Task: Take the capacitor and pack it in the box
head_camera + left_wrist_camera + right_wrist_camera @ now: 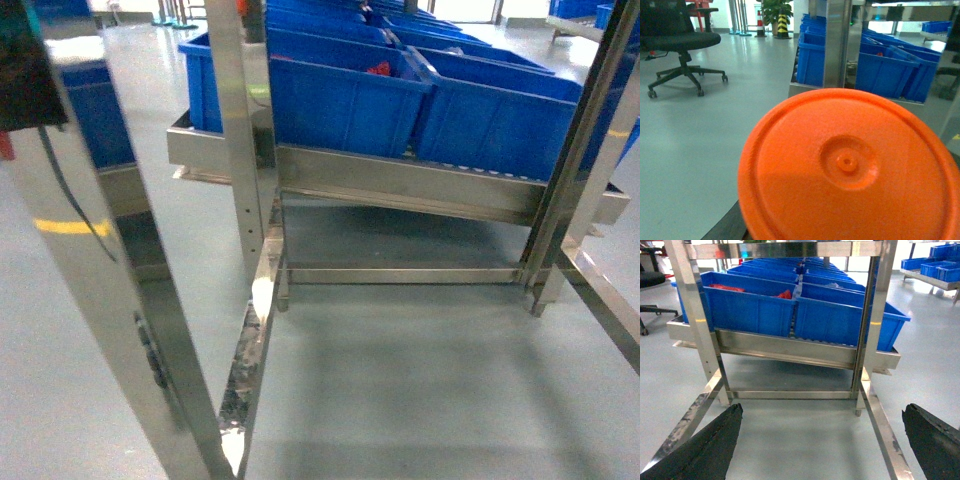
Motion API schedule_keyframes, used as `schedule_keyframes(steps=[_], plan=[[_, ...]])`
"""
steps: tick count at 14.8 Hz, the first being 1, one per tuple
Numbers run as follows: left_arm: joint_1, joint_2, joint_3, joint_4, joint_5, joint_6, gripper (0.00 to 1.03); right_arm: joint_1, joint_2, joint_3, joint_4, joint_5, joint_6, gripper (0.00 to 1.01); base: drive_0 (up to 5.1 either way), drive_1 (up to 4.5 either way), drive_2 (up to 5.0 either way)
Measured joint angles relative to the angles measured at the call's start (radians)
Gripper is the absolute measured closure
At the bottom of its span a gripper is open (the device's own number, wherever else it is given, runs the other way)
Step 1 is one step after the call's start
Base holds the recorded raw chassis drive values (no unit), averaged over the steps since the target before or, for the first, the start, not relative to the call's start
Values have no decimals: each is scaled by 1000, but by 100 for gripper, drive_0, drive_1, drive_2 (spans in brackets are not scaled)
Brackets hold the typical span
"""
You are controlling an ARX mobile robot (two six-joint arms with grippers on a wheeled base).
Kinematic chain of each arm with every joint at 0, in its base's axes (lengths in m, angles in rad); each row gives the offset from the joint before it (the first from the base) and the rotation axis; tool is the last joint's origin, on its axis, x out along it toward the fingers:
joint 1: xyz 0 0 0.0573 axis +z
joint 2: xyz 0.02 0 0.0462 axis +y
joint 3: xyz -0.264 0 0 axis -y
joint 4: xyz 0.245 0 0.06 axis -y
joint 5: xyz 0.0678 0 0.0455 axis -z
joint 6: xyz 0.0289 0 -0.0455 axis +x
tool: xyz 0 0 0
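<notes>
Grey floor (400,390), blue bins (340,95)

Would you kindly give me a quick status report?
Right gripper open, empty. Left gripper unseen behind orange disc. No box visible. Steel rack with blue bins ahead.

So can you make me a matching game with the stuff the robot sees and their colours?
Things:
1. bins
2. round capacitor
3. office chair
4. rack frame

Colours:
A. orange
B. shiny silver
C. blue
D. black

Pairs: 1-C, 2-A, 3-D, 4-B
</notes>
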Motion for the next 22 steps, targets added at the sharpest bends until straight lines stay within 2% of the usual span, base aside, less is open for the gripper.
schedule_keyframes(steps=[22], plan=[[0, 0, 0, -3, 0, 0, 59, 0, 0, 0, 1, 0, 0, 3, -499, 246, 246]])
